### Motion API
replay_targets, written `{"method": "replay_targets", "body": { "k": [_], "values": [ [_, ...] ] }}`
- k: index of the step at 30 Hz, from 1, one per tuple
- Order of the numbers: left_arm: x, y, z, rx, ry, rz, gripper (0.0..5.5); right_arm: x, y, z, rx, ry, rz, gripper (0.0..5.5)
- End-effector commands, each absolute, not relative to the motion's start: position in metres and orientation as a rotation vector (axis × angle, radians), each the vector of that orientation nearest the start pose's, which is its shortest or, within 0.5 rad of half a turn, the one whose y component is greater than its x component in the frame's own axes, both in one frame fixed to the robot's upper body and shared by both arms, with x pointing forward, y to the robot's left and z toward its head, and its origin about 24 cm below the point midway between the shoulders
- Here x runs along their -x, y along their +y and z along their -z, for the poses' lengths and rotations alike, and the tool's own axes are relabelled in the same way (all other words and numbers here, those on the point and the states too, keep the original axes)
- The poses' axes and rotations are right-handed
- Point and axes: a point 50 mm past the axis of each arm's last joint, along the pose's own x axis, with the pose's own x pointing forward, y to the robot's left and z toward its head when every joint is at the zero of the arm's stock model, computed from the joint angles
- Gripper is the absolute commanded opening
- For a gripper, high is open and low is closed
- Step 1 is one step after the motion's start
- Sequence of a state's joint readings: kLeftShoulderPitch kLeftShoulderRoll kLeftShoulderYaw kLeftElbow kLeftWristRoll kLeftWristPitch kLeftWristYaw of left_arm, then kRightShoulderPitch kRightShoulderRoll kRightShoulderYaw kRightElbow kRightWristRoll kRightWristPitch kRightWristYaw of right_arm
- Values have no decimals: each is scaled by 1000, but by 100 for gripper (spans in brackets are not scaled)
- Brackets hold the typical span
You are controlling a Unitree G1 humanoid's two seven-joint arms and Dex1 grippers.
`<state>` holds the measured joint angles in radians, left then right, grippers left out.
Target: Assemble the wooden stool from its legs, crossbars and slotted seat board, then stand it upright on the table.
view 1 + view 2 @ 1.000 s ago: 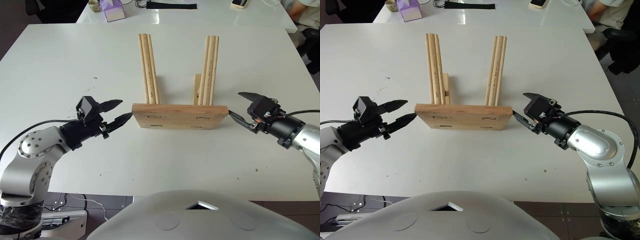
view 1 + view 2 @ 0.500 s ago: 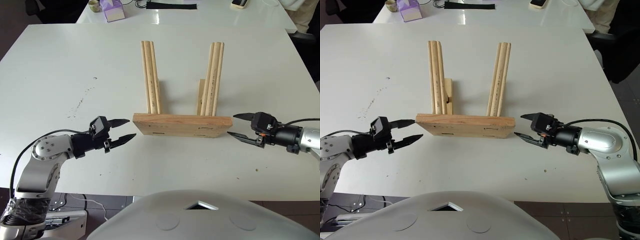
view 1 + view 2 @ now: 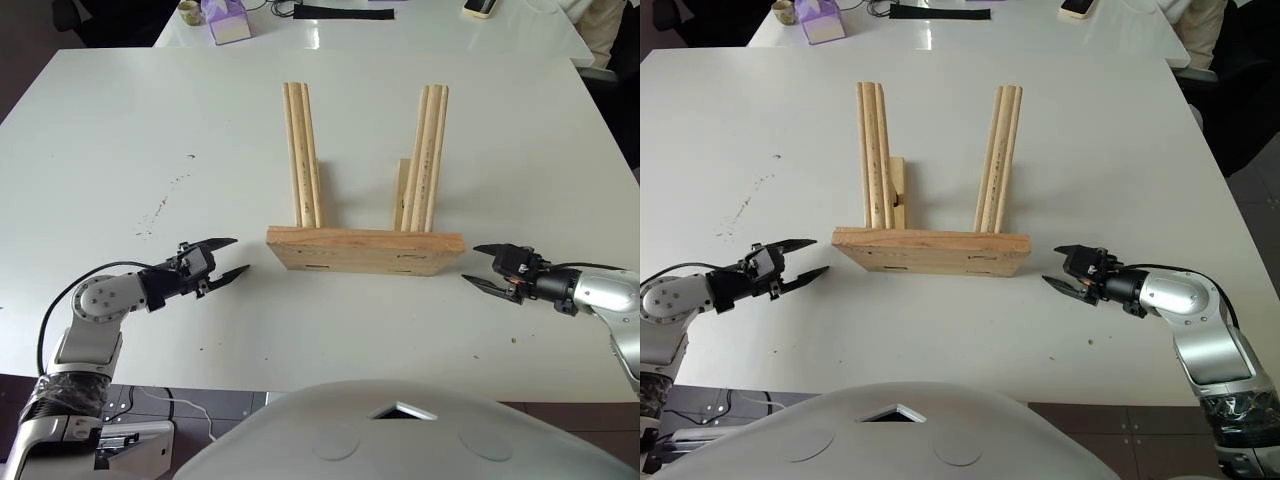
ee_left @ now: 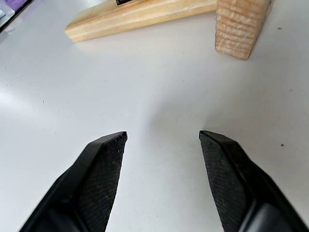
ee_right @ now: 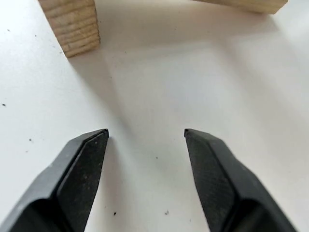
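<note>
on the white table (image 3: pixel 120 120), near its middle: wooden stool (image 3: pixel 365 200), assembled and lying on its side, not upright. rests on one edge of the slotted seat board (image 3: pixel 365 250), nearest the robot, with slots showing on the face turned this way. legs (image 3: pixel 303 150) in two bundles, left and right, stretching away along the tabletop toward the far edge. short crossbar (image 3: pixel 399 185) tucked against the inner side of the right-hand bundle.

left gripper (image 3: pixel 240 255) low over the table just off the board's left end, not touching it. fingers (image 4: pixel 104 179) spread wide, nothing between them, pointing at the board's end grain. right gripper (image 3: pixel 470 264) likewise off the board's right end, near but apart, released and holding nothing, tips aimed at that end.

dark specks (image 3: pixel 160 205) scattered on the tabletop left of the stool. beyond, on a second table (image 3: pixel 420 30): purple box (image 3: pixel 225 18), cup (image 3: pixel 187 11), black strip (image 3: pixel 345 12).
</note>
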<state>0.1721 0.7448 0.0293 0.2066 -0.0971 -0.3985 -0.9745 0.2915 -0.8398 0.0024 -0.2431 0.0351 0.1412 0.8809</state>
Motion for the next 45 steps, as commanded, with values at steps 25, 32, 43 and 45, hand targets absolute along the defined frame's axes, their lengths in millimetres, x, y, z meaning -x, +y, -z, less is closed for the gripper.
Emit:
{"method": "replay_targets", "body": {
  "k": [25,32,43,45],
  "values": [
    [-180,237,-9,-513,352,1180,280,-180,-214,-38,544,517,-1112,293],
    [-189,230,-8,-431,387,1228,280,-195,-217,-41,530,523,-1159,293],
    [-195,211,-7,-394,379,1287,280,-195,-204,-35,504,529,-1239,248],
    [-198,209,-7,-397,375,1289,280,-193,-203,-35,499,529,-1240,248]
  ]
}}
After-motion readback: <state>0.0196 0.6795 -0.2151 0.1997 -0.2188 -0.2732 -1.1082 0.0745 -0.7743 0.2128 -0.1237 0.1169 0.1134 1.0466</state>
